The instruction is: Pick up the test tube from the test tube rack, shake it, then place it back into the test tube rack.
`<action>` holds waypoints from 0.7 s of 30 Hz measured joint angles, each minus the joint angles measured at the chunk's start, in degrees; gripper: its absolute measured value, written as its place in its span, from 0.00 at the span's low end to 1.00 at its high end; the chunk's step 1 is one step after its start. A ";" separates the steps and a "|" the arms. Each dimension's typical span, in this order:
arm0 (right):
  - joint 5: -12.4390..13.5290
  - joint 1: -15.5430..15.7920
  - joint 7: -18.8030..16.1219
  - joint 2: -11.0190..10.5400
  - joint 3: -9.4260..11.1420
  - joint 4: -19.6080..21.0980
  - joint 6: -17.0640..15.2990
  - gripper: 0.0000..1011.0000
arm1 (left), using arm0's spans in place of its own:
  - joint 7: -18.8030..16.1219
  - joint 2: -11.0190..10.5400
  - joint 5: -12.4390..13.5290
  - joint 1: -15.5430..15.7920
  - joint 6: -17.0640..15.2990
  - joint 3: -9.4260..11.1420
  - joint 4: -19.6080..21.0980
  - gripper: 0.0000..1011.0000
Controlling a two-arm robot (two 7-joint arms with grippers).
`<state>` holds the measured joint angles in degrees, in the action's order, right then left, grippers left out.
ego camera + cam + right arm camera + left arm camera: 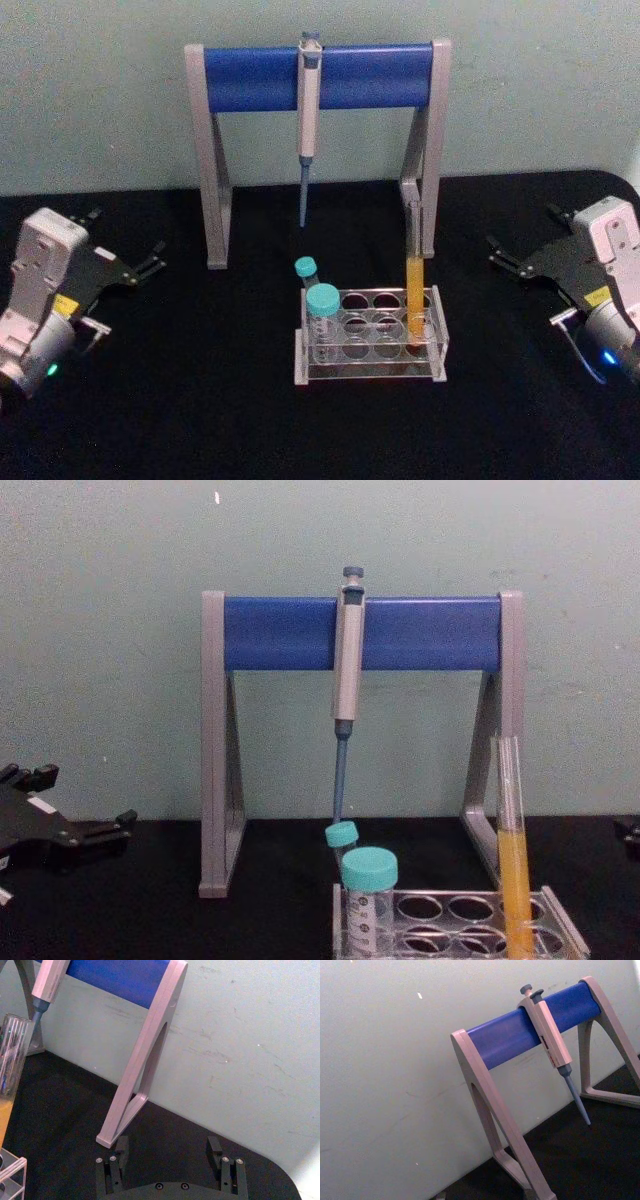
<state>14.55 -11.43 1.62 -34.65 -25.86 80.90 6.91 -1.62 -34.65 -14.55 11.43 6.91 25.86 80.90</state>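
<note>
The test tube (414,290) is a long clear glass tube with orange-yellow liquid in its lower part. It stands upright in a right-hand hole of the clear test tube rack (370,372) at the table's middle. In the chest view the test tube (514,865) rises from the rack (563,935). The right wrist view catches the test tube (9,1055) and a rack corner (11,1169). My left gripper (128,240) rests open far to the left. My right gripper (523,230) is open at the right, apart from the rack, with nothing between its fingers (121,1146).
Two vials with teal caps (322,322) stand in the rack's left holes. A grey-and-blue pipette stand (318,78) holding a pipette (307,110) is behind the rack, close to the wall. Black tabletop lies open on both sides of the rack.
</note>
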 joint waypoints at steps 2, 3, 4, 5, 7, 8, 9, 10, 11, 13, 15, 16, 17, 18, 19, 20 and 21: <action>0.00 0.00 0.00 0.00 0.00 0.00 0.00 0.99 | 0.00 0.00 0.00 0.00 0.00 0.00 0.00 0.99; 0.00 0.00 0.00 0.00 0.00 0.00 0.00 0.99 | 0.00 0.00 0.00 0.00 0.00 0.00 0.00 0.99; 0.00 0.00 0.00 0.00 0.00 0.00 0.00 0.99 | 0.00 0.00 0.00 0.00 0.00 0.00 0.00 0.99; 0.00 0.00 0.00 0.00 0.00 0.00 0.00 0.99 | 0.00 0.00 0.00 0.00 0.00 0.00 0.00 0.99; 0.00 0.00 0.00 0.00 0.00 0.00 0.00 0.99 | 0.00 0.00 0.00 0.00 0.00 0.00 0.00 0.99; 0.00 0.00 0.00 0.00 0.00 0.00 0.00 0.99 | 0.00 0.00 0.00 0.00 0.00 0.00 0.00 0.99; 0.00 0.00 0.00 0.00 0.00 0.00 0.00 0.99 | 0.00 0.00 0.00 0.00 0.00 0.00 0.00 0.99; 0.00 0.00 0.00 0.00 0.00 0.00 0.00 0.99 | 0.00 0.00 0.00 0.00 0.00 0.00 0.00 0.99; 0.00 0.00 0.00 0.00 0.00 0.00 0.00 0.99 | 0.00 0.00 0.00 0.01 0.00 0.00 0.00 0.99; 0.00 0.00 0.00 0.00 0.00 0.00 0.00 0.99 | 0.00 0.00 0.00 0.00 0.00 0.00 0.00 0.99; 0.00 0.00 0.00 0.00 0.00 0.00 0.00 0.99 | 0.00 0.00 0.00 0.01 0.00 0.00 0.00 0.99; 0.00 0.00 0.00 0.00 0.00 0.00 0.00 0.99 | 0.00 0.00 0.00 0.00 0.00 0.00 0.00 0.99; 0.00 0.00 0.00 0.00 0.00 0.00 0.00 0.99 | 0.00 0.00 0.00 0.00 0.00 0.00 0.00 0.99; 0.00 0.00 0.00 0.00 0.00 0.00 0.00 0.99 | 0.00 0.00 0.00 0.00 0.00 0.00 0.00 0.99; 0.00 0.00 0.00 0.00 0.00 0.00 0.00 0.99 | 0.00 0.00 0.00 0.00 0.00 0.00 0.00 0.99; 0.00 0.00 0.00 0.00 0.00 0.00 0.00 0.99 | 0.00 0.00 0.00 0.00 0.00 0.00 0.00 0.99; 0.00 0.00 0.00 0.00 0.00 0.00 0.00 0.99 | 0.00 0.00 0.00 0.00 0.00 0.00 0.00 0.99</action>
<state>14.55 -11.43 1.62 -34.64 -25.86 80.90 6.91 -1.62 -34.64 -14.55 11.43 6.91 25.86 80.90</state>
